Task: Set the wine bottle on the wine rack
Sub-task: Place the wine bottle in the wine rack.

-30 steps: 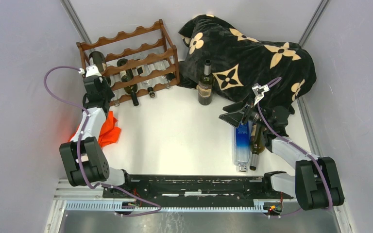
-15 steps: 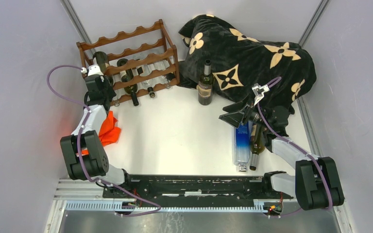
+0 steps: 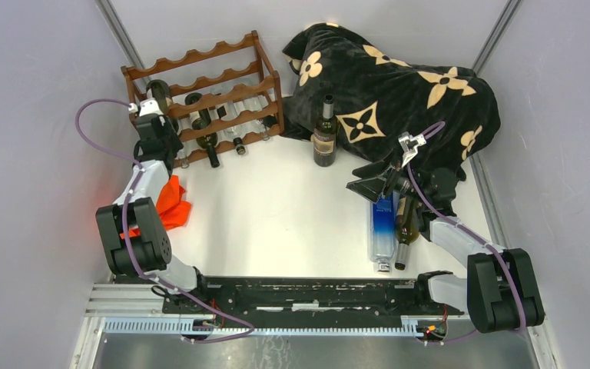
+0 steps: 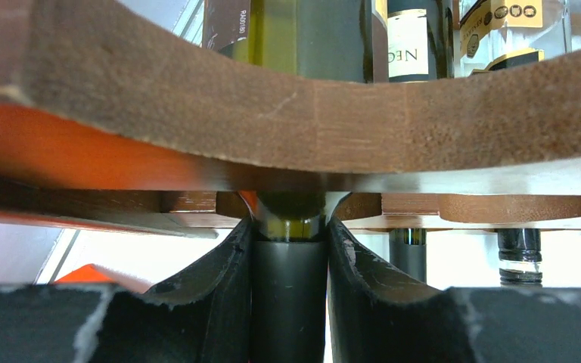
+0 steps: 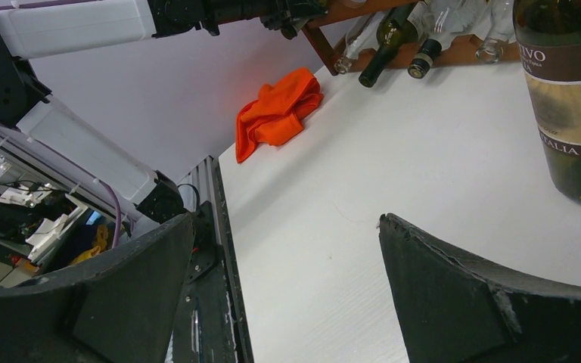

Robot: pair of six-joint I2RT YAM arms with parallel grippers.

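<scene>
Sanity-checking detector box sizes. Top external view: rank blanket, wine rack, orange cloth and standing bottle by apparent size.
1. blanket
2. wine rack
3. standing bottle and orange cloth: these look about alike. The cloth is partly hidden behind the left arm, so they are not ranked against each other.

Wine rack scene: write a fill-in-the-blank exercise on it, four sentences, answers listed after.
The left gripper is shut on the ___ of a wine bottle at the wine rack.
The right gripper hangs ___, holding nothing.
The crumpled cloth is ___ in colour.
The dark bottle in front of the blanket stands ___.
Missing words: neck, open, orange, upright.
</scene>
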